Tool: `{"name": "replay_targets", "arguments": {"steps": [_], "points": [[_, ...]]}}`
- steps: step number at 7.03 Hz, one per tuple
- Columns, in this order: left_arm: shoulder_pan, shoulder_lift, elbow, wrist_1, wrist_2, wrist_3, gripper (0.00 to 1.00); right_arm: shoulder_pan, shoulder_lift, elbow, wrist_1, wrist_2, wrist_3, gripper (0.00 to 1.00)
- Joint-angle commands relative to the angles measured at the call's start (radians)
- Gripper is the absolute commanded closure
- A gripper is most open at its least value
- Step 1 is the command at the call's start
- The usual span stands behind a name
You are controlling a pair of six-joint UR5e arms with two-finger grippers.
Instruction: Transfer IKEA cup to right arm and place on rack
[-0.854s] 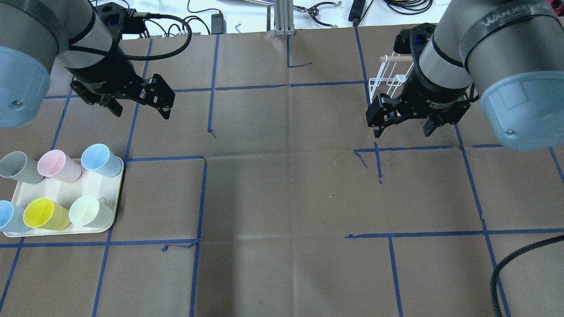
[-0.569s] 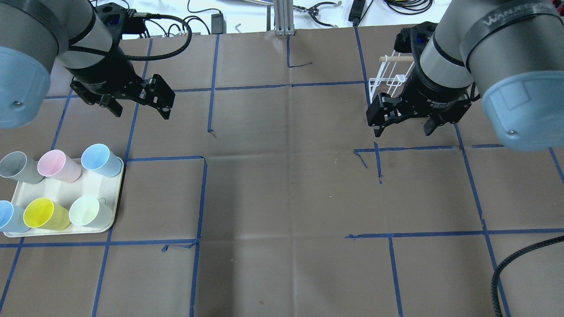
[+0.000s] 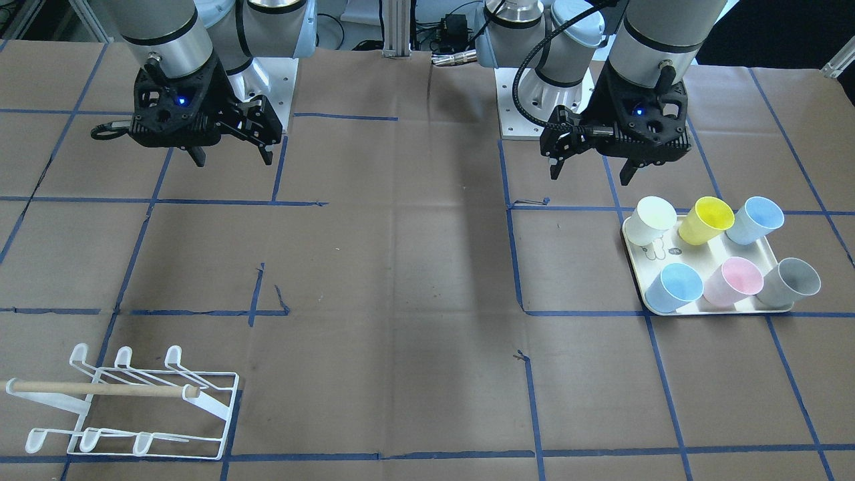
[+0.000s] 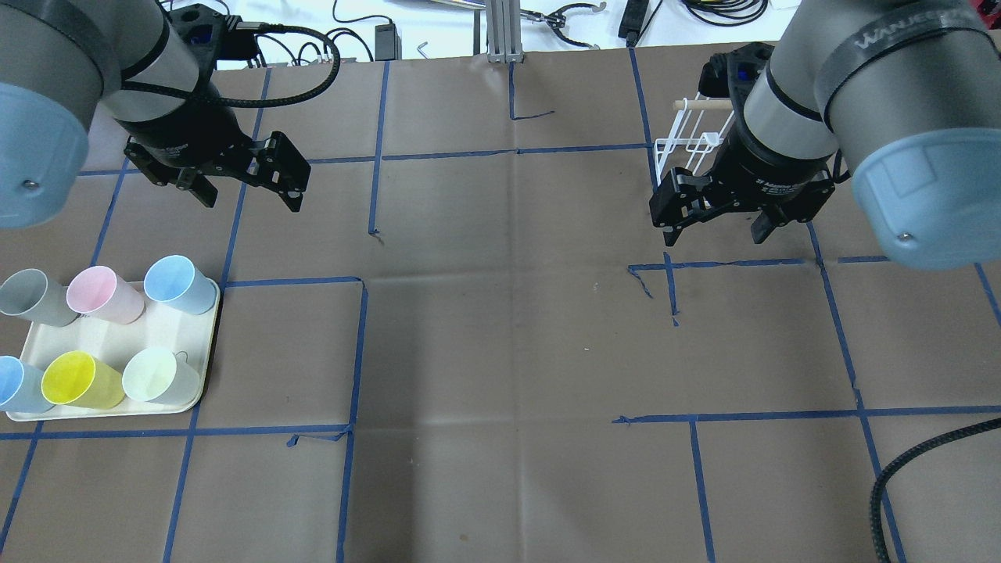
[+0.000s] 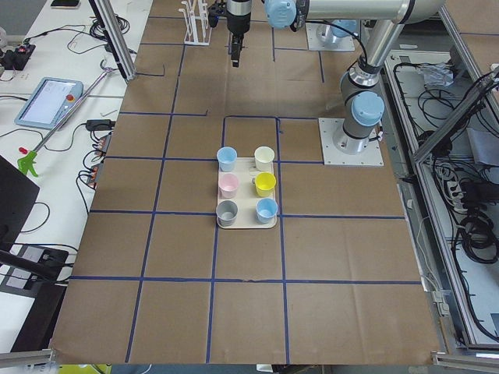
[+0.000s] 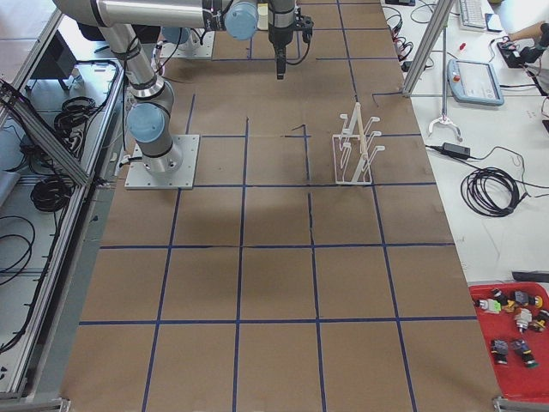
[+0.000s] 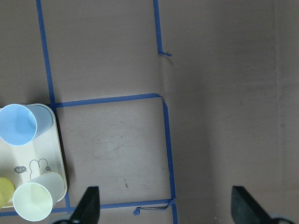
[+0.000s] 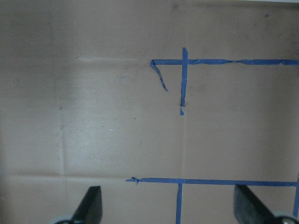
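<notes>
At the left, on the near side of the paper-covered table (image 4: 500, 328), a cream tray (image 4: 105, 340) carries six cups standing mouth up in two rows: a grey cup (image 4: 31, 297), a pink cup (image 4: 102, 293) and a blue cup (image 4: 178, 283) in the farther row, and a second blue cup (image 4: 14, 385), a yellow cup (image 4: 78, 380) and a pale green cup (image 4: 160, 375) in the nearer one. Just beyond the tray, the left gripper (image 4: 252, 202) hangs above the table, its jaws spread wide and holding nothing. Across the bare middle, the right gripper (image 4: 713, 234) hovers the same way, wide apart and empty. Farther back on the right stands the white wire rack (image 4: 688, 145) with its wooden handle (image 4: 700, 103), partly hidden behind that gripper in the overhead view.
</notes>
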Motion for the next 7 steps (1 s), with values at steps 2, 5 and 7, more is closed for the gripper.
{"name": "replay_targets", "arguments": {"steps": [2,5,7], "points": [[0.013,0.002,-0.007,0.002,0.000,0.009,0.00,0.000,-0.002,0.000,0.000,0.001,0.000,0.00],[0.162,0.002,-0.008,0.012,0.003,0.076,0.00,0.000,-0.005,0.000,0.000,0.000,-0.002,0.00],[0.338,0.003,-0.020,0.011,0.006,0.252,0.00,0.001,0.001,0.003,0.005,-0.002,0.000,0.00]]}}
